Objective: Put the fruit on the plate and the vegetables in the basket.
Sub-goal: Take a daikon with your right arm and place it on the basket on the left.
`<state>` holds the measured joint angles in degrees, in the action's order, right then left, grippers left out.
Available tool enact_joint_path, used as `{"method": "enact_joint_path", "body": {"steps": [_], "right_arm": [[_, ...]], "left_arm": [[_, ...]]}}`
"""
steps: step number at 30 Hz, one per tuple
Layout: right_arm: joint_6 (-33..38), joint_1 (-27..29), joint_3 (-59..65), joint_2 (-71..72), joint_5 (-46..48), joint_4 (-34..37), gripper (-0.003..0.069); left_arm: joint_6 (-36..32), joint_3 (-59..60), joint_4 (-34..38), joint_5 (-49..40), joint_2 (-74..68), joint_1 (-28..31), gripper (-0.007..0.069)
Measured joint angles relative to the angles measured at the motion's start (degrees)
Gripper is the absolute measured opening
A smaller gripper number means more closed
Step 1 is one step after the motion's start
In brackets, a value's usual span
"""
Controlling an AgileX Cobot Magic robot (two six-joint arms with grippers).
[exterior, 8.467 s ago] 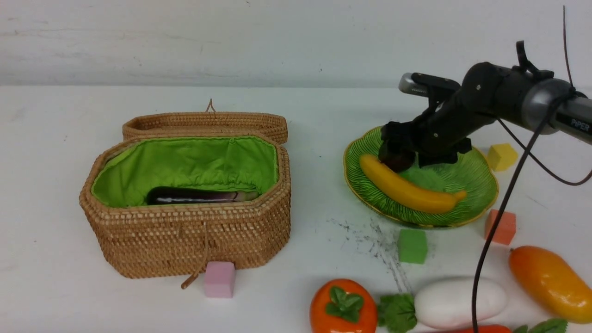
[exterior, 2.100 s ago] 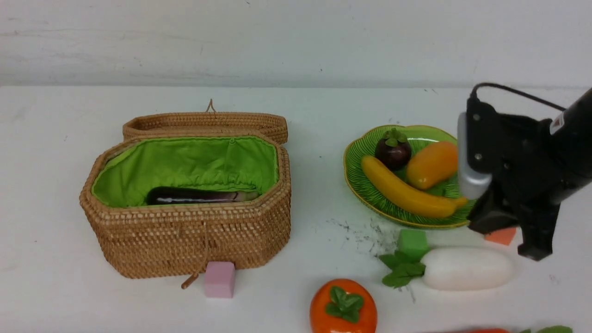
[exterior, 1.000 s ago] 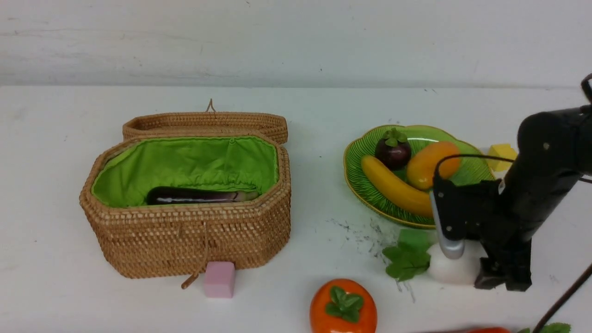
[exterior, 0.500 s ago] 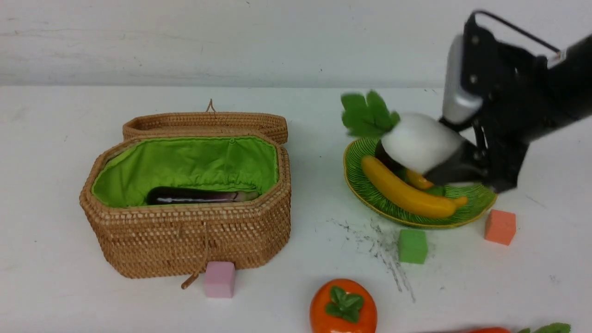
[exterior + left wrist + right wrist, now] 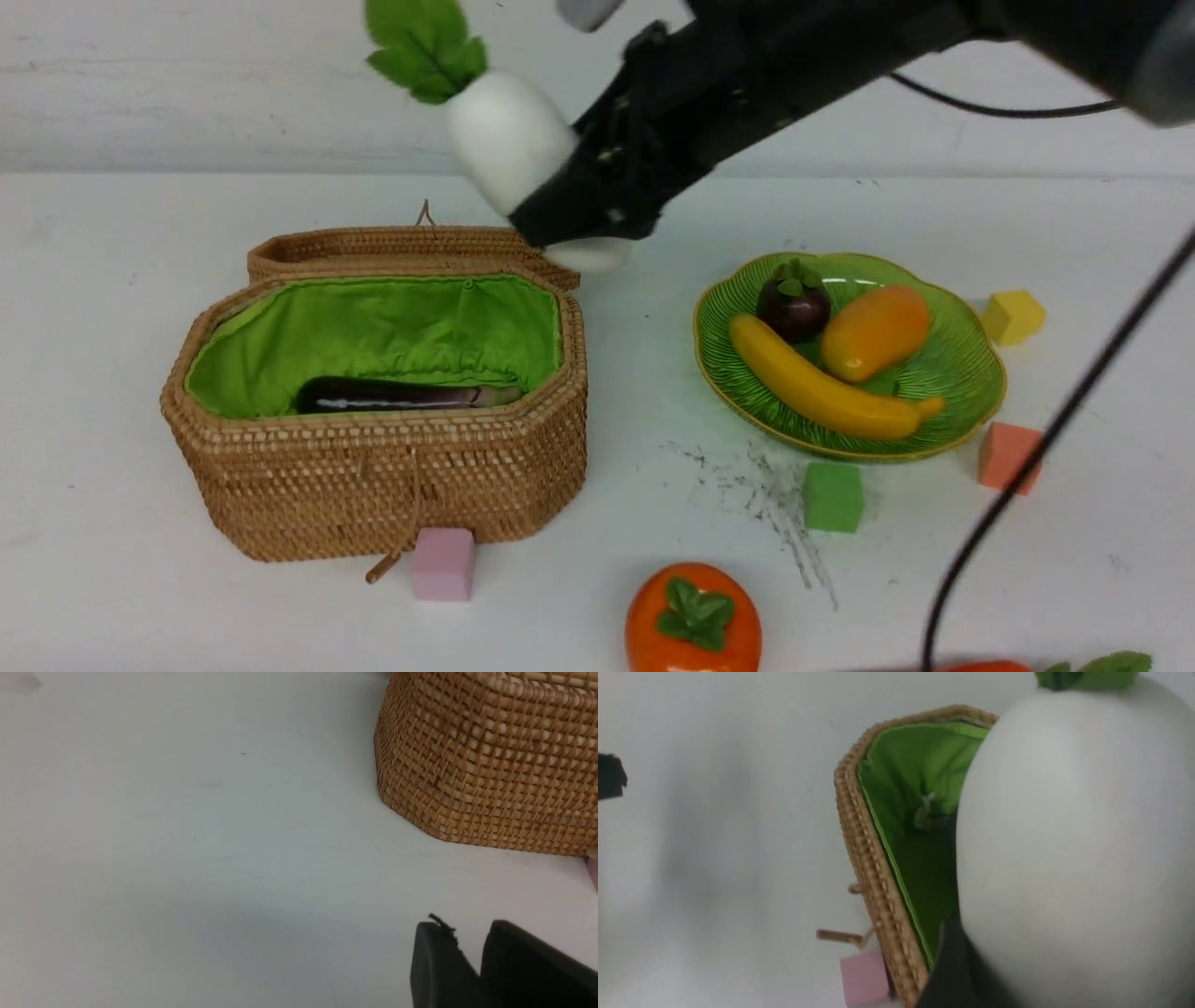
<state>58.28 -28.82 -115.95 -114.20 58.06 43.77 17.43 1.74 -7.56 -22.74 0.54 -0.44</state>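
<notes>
1. The step in hand is carrying a vegetable to the basket. The white oval radish with green leaves hangs tilted in the air, leaves uppermost. It is above the far right corner of the large octagonal brown wicker basket with bright green cloth lining, roughly over the folded-back wicker lid.
2. The right gripper clamps the radish's lower body, jaws spread wide around it. The blunt white end pokes out beneath the fingers.
3. The next move likely calls for drawing the radish toward the robot and down past the rim. It could then be let go over the lining beside the glossy dark purple eggplant, which lies along the basket's near wall.
4. The shallow green ribbed glass plate, toward the worktop's right edge, carries the yellow banana, the dark purple mangosteen and the orange-yellow mango.
5. The round orange persimmon waits at the near edge, and a red-orange vegetable barely shows at the near right corner.
6. The left gripper sits low beside the basket's wall and holds nothing. Its tips are close together, but I cannot tell whether they are fully closed.
</notes>
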Motion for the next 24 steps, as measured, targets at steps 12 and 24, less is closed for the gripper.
{"method": "enact_joint_path", "body": {"steps": [12,24], "right_arm": [[5.6,-5.0,-3.8,-10.6,-9.2,-4.1,0.0553],[1.2,-5.0,-4.0,-10.6,-8.4,-6.3,0.0676]], "left_arm": [[0.0,0.0,0.0,0.0,0.0,0.0,0.0146],[0.0,0.0,0.0,0.0,0.0,0.0,0.0146]]}}
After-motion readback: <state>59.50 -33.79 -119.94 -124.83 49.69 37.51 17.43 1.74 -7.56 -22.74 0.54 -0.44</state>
